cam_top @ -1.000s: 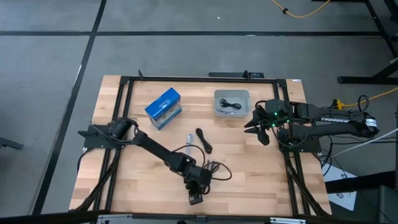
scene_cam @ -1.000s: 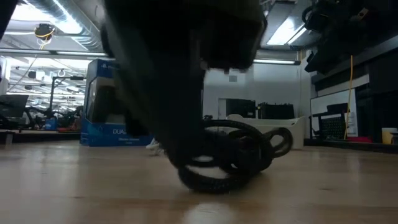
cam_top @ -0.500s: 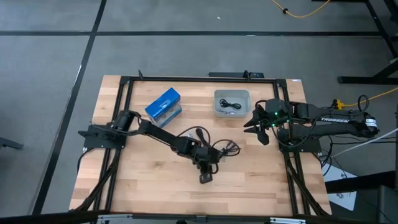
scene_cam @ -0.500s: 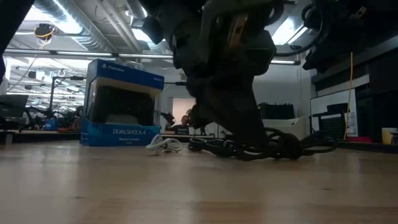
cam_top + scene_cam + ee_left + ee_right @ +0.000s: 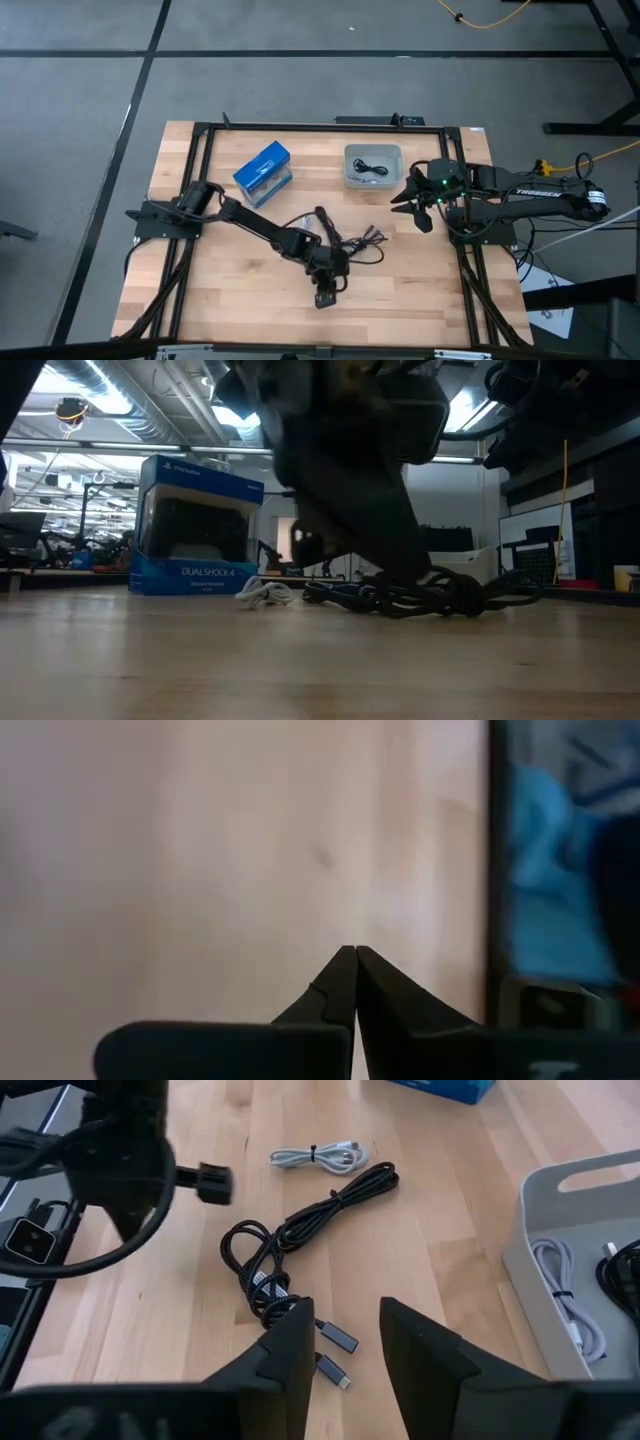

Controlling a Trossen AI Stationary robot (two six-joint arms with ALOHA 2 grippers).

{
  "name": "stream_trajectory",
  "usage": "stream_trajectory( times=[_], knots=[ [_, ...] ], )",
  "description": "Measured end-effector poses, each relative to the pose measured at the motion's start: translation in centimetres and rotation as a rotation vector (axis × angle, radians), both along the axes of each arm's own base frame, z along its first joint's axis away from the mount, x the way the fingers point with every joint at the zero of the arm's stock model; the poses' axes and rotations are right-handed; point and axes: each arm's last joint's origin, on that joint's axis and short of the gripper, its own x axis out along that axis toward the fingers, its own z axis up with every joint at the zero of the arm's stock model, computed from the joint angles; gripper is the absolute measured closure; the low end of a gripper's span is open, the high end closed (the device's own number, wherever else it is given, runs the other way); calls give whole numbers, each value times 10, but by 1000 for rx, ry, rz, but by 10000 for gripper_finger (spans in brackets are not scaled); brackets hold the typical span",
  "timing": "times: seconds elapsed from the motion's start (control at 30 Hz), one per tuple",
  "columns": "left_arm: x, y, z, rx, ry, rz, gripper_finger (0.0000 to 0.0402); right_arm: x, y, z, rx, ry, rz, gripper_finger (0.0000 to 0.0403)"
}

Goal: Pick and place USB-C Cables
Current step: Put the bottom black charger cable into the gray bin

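A: Wood table (image 5: 210,290), concrete floor round it. What's hard to see?

B: Low view partly blocked by a dark arm, so the left gripper (image 5: 355,960) is only clear in its wrist view: tips pressed together, nothing between them, bare wood ahead.

A: Black cable?

B: Long black cable (image 5: 300,1240) lies loose mid-table, just right of the left gripper, far side; not held. Plug ends (image 5: 335,1355) toward the right arm. Small white cable (image 5: 318,1156) just left of it, blue box (image 5: 263,172) beyond, far-left.

A: Right side?

B: Right gripper (image 5: 340,1330) hovers at the right edge, fingers apart, empty. Grey bin (image 5: 352,178) just left of it holds a black cable (image 5: 372,168); wrist view adds a white one (image 5: 568,1300), bin cut off by the frame.
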Motion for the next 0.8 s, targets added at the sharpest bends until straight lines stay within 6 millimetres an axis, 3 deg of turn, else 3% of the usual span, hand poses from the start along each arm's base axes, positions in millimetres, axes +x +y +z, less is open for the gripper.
stream_trajectory(
  times=[0.1,0.3,0.57,0.8],
  knots=[
    [-4,-8,0,-60,40,-53,402,0,0,0,0,0,0,284],
    [-14,-20,12,33,-17,-131,402,0,0,0,0,0,1,284],
    [-36,-11,46,289,-20,-99,401,4,-1,3,-15,-40,7,284],
    [-60,-4,53,485,116,-92,402,23,1,-2,-106,-69,87,284]
  ],
)
